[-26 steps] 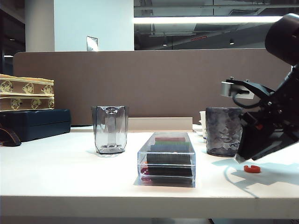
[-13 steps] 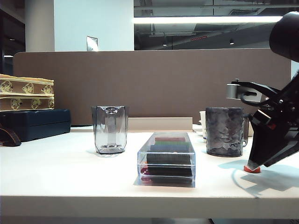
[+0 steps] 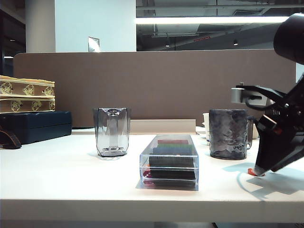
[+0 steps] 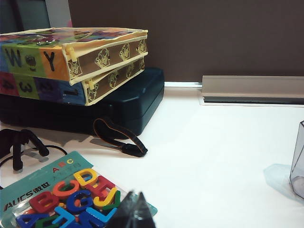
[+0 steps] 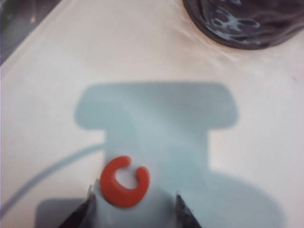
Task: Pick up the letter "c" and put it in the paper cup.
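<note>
The small flat orange-red plastic letter "c" [image 5: 125,182] lies flat on the white surface [image 3: 71,175], at the right side of the exterior view, in front of and to the right of the dark marbled grey mug [image 3: 228,133]; the right hand [image 5: 134,209] is low over it with its two dark fingertips [image 5: 85,212] spread apart, one on either side of the letter, neither visibly pressing on it; in the exterior view the right hand [image 3: 260,172] reaches down to the surface and only a sliver of the letter shows at its tip.

The left hand [image 4: 135,213] sits at the far left of the scene, its dark fingertips close together with nothing between them; under it lies a teal card of colourful plastic letters [image 4: 66,199]; just beyond are a dark blue case [image 4: 118,102] and the yellow-edged printed boxes [image 4: 76,57] stacked on it.

Mid-surface stand a clear faceted plastic tumbler [image 3: 112,131] and a clear rectangular plastic box with dark and coloured layers [image 3: 171,161], well apart from the letter.
</note>
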